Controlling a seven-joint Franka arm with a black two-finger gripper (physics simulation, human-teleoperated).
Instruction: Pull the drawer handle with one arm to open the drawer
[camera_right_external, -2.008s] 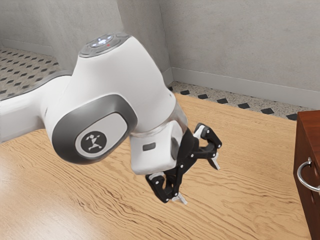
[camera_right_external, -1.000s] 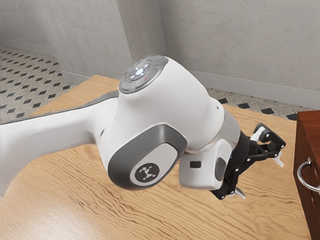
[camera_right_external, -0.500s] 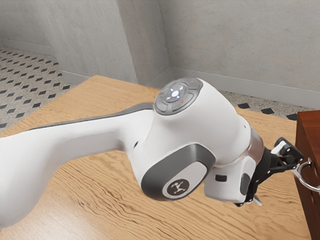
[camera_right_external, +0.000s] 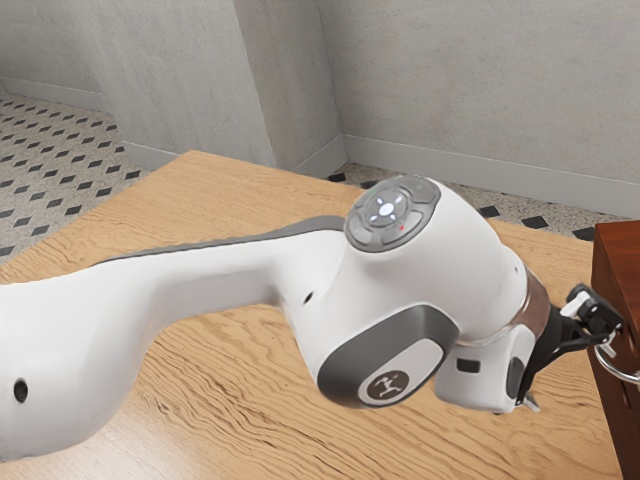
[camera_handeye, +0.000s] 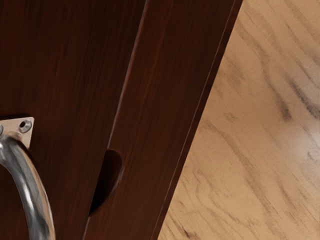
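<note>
One handle (camera_right_external: 607, 366) by fingers (camera_right_external: 590, 305), screw (camera_handeye: 25, 126) at wrist

Curved metal handle (camera_handeye: 30, 187) on dark drawer (camera_handeye: 65, 65), seemingly shut.

Glossy white arm (camera_right_external: 200, 300) here, smooth rounded shells all the way along. Up top there's a round grey cap (camera_right_external: 392, 212) with buttons set in a ring, a white light glowing at its centre and a tiny red dot beside it. On the side sits a grey oval panel (camera_right_external: 400, 350) carrying a black disc (camera_right_external: 386, 384) with a white logo. There's a dull metallic ring (camera_right_external: 535, 305) at the wrist and a small dark slot (camera_right_external: 468, 366) on the white hand (camera_right_external: 492, 388). Out front is the black gripper (camera_right_external: 565, 358) with white pads (camera_right_external: 577, 298).
</note>
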